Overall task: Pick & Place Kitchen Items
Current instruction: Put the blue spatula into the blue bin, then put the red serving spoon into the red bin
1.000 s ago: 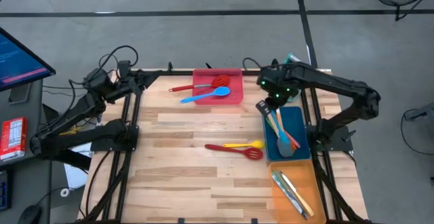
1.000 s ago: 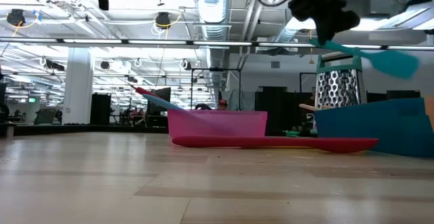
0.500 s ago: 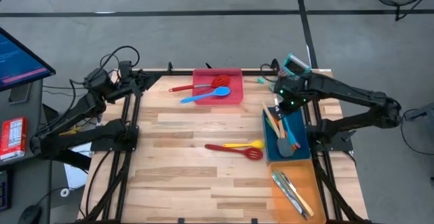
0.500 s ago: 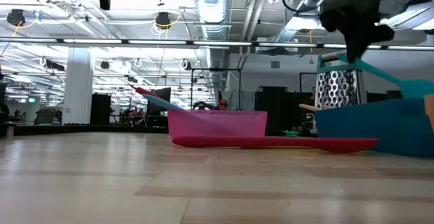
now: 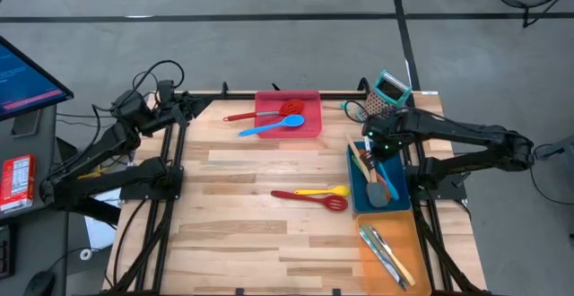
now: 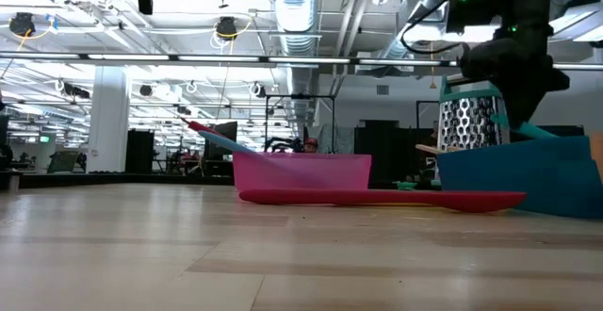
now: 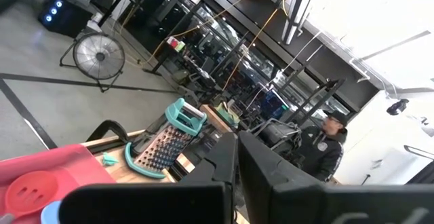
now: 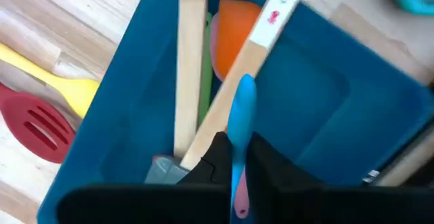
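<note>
My right gripper [image 5: 380,142] points down over the far end of the blue tray [image 5: 397,157], shut on a blue utensil [image 8: 242,108]. In the tray lie wooden-handled utensils [image 8: 190,68], an orange spatula [image 8: 234,37] and a grey one [image 5: 377,195]. A red slotted turner [image 5: 311,197] and a yellow spoon [image 5: 325,190] lie flat on the table beside the tray. A red slotted spoon [image 5: 289,108] and a blue spoon [image 5: 273,126] rest in the red tray [image 5: 309,99]. My left gripper [image 7: 237,159] is shut and holds nothing, raised at the far left. My right gripper pinches the blue utensil's slim handle [image 8: 239,132] between its two fingers, coming from above and pointing down. The handle runs out past the fingers over the tray's inside. In the low view the utensil [image 6: 524,130] slants down behind the tray's wall, which hides its lower end.
A teal-topped box grater [image 5: 388,92] stands at the far right corner, close behind the blue tray. An orange tray [image 5: 408,233] with silver cutlery [image 5: 381,251] sits at the near right. Most of the table's left half is bare wood [image 5: 224,215].
My right gripper has gone down and toward the table's right and near edges, from beside the blue tray's far corner to over it. The blue utensil went with it, tipping from level in the air to slanting down into the tray.
</note>
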Motion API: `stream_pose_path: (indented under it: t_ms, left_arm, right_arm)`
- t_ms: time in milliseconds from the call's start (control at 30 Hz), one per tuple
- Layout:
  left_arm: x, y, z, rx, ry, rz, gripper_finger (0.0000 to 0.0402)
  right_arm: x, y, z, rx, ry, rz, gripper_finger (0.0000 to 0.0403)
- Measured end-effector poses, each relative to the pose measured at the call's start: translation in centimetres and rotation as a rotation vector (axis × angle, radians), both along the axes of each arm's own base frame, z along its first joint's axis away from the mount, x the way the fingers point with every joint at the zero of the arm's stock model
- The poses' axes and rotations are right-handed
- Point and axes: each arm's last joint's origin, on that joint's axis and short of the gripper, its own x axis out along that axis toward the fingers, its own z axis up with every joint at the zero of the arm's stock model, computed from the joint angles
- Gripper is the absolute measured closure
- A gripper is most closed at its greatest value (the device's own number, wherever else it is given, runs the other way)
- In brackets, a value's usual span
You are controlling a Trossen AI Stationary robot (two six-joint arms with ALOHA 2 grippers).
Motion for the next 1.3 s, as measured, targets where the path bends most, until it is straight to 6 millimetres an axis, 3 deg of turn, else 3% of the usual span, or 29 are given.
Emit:
stream_pose_path:
  t_ms: [133, 333, 600, 767, 967, 1167, 1300]
  left_arm:
    - [0.0, 0.0, 0.0, 0.000, 0.000, 0.000, 0.0400]
    - [0.1, -0.2, 0.0, 0.051, 0.022, -0.031, 0.0384]
    - [1.2, -1.4, -0.2, 0.168, 0.072, -0.196, 0.0287]
    - [3.1, -2.6, -0.9, 0.207, 0.120, -0.365, 0.0222]
    - [6.4, -4.0, -2.7, 0.217, 0.236, -0.518, 0.0185]
    - [10.2, -6.0, -5.8, 0.364, 0.402, -0.666, 0.0188]
    - [12.4, -7.4, -8.2, 0.479, 0.505, -0.765, 0.0195]
  right_arm:
    - [0.2, 0.0, -0.5, 0.001, -0.023, -0.014, 0.0379]
    - [0.4, -0.1, -0.5, -0.007, -0.043, -0.017, 0.0323]
    - [0.4, -0.1, -0.5, 0.000, -0.050, -0.012, 0.0230]
    - [1.0, 0.1, 0.0, 0.077, -0.170, 0.014, 0.0183]
    - [1.8, 0.8, 3.2, 0.120, -0.346, 0.074, 0.0172]
    - [1.9, 2.2, 7.5, 0.080, -0.519, 0.167, 0.0185]
    - [1.8, 3.4, 9.4, 0.059, -0.614, 0.214, 0.0193]
